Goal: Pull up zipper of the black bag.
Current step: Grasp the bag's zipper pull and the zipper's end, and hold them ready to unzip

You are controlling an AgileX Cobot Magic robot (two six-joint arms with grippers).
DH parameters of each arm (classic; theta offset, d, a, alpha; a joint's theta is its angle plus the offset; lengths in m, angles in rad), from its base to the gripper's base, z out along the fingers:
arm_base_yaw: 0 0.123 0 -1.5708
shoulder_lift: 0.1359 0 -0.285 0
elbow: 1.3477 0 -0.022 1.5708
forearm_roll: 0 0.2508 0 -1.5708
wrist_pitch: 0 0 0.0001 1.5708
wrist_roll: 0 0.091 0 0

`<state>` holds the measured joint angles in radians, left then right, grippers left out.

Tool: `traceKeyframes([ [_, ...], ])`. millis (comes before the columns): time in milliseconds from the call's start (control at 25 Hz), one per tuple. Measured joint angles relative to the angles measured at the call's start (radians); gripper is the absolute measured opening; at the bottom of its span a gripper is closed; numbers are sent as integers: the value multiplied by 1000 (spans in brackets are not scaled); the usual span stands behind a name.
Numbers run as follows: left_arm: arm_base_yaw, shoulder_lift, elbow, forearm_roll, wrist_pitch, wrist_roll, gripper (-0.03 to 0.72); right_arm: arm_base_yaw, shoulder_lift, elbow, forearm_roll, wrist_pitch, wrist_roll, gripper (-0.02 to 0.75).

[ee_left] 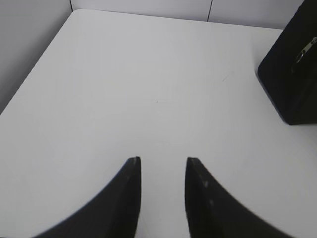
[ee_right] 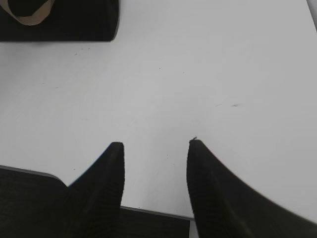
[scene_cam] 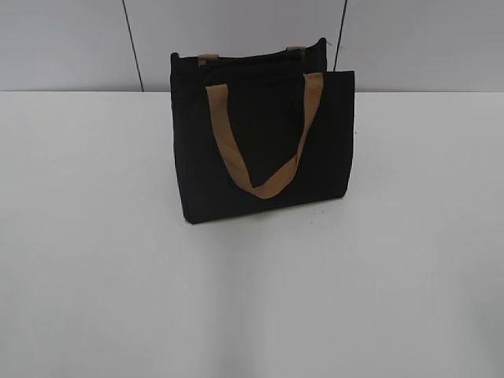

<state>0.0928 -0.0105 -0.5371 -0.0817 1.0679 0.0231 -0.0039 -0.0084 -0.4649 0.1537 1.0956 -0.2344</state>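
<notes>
The black bag (scene_cam: 264,146) stands upright at the back middle of the white table, a tan strap handle (scene_cam: 264,150) hanging down its front face. The zipper line (scene_cam: 244,57) runs along its top edge. In the left wrist view a corner of the bag (ee_left: 292,79) shows at the far right, with a small silvery pull tab (ee_left: 305,49) on its side. In the right wrist view the bag's lower edge (ee_right: 74,22) and a strap loop show at top left. My left gripper (ee_left: 162,159) and right gripper (ee_right: 156,144) are open, empty, far from the bag. Neither shows in the exterior view.
The white table (scene_cam: 252,283) stretches wide in front of and beside the bag. A grey panelled wall (scene_cam: 71,43) stands behind it. The table's left edge (ee_left: 34,74) shows in the left wrist view. A dark base plate (ee_right: 29,198) lies under my right gripper.
</notes>
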Motion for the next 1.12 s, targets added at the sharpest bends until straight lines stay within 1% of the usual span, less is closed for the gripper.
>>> traceKeyframes([
  [360, 0, 0, 0, 0, 0, 0, 235, 0, 0, 0, 0, 0, 0, 324],
  [640, 0, 29, 0, -1, -1, 0, 253, 0, 0, 0, 0, 0, 0, 324],
  [680, 0, 34, 0, -3, -1, 0, 268, 0, 0, 0, 0, 0, 0, 324],
  [720, 0, 38, 0, -6, -2, 0, 298, 0, 0, 0, 0, 0, 0, 324],
  [880, 0, 64, 0, -20, -7, 0, 477, 0, 0, 0, 0, 0, 0, 324],
  [920, 0, 76, 0, -22, -8, 0, 505, 0, 0, 0, 0, 0, 0, 324],
  [1000, 0, 103, -6, -25, -13, 3, 529, 0, 0, 0, 0, 0, 0, 324],
  [1120, -3, 152, -30, -25, -78, 37, 541, 0, 0, 0, 0, 0, 0, 324],
])
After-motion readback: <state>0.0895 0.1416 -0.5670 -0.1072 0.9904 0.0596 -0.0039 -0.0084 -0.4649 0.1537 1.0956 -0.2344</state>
